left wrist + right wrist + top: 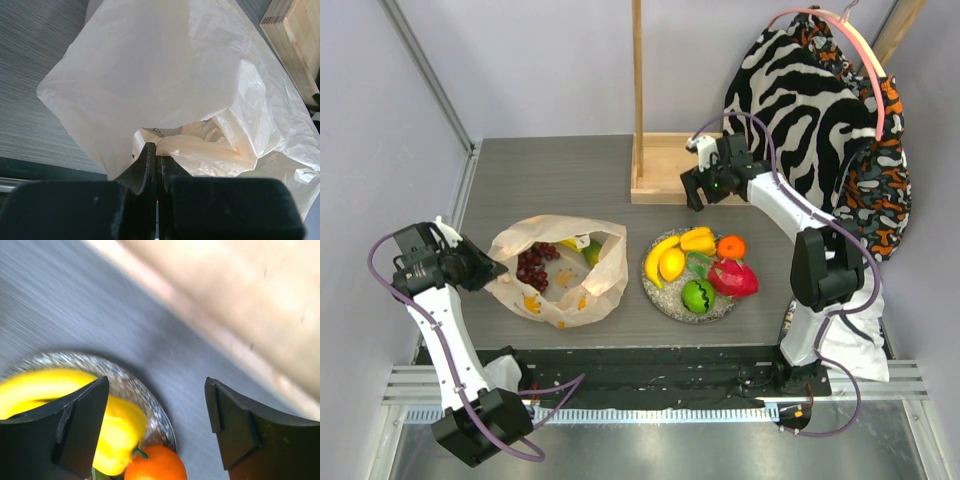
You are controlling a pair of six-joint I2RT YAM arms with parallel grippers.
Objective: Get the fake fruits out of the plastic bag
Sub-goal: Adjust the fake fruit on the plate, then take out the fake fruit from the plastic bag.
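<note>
Left gripper (157,151) pinches plastic bag (150,75) rim, left side; right gripper (156,385) gapes empty. We fear film slipping, burying grape bunch (532,265).

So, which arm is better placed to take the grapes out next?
Right. The left gripper is shut on the plastic bag, holding its rim; the right gripper is open and empty by the plate, free to reach the grapes.

White arm links (440,320), black joints (820,268), looping purple cables (370,268), one small green light (718,184), matte black wedge-shaped fingers (82,420)
</note>
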